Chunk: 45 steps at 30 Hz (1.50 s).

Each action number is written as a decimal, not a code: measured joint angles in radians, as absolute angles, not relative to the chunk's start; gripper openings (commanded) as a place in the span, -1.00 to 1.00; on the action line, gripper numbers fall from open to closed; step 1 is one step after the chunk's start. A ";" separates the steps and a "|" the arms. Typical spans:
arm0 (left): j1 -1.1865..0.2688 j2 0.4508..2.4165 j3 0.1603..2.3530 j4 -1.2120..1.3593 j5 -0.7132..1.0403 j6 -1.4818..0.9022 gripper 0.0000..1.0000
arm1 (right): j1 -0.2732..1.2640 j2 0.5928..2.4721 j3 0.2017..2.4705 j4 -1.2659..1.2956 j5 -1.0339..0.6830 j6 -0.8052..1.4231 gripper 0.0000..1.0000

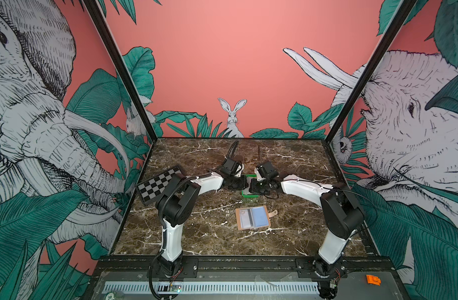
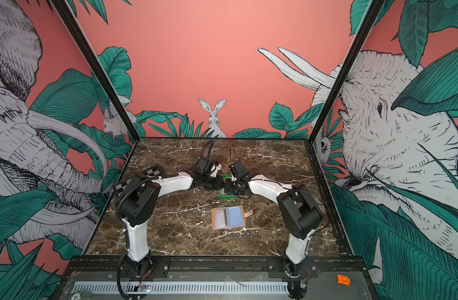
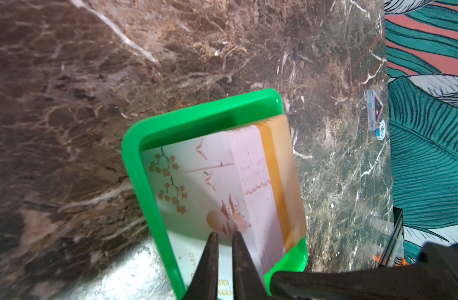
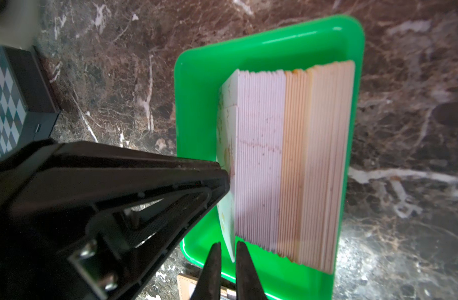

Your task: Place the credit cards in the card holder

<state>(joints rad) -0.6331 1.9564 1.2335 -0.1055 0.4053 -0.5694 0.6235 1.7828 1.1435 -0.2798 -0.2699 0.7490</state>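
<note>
Credit cards (image 4: 287, 161) stand edgewise in the green tray (image 4: 274, 33), long edges running up-frame from the right gripper (image 4: 227, 246), which straddles the front card (image 4: 226, 124), pinch uncertain. The left gripper (image 3: 224, 235), nearly closed, touches its face. The card holder (image 1: 252, 217) lies open lower-centre.

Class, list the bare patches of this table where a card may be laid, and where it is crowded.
Free: the table between card holder and front rail, and the strip along the back wall. Crowded: the middle, where left gripper and right gripper meet over the green tray; checkerboard takes the left edge.
</note>
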 measured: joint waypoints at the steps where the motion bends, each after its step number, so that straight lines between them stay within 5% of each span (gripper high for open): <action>1: -0.633 1.956 1.234 -0.105 0.405 -0.569 -0.71 | 0.624 1.784 1.143 -0.280 -0.270 0.750 -0.75; 22: -0.633 1.937 1.217 -0.108 0.407 -0.580 -0.67 | 0.630 1.798 1.131 -0.271 -0.269 0.756 -0.95; 45: -0.633 1.546 0.909 -0.028 0.442 -0.654 -0.56 | 0.628 1.547 1.039 -0.330 -0.240 0.713 -1.00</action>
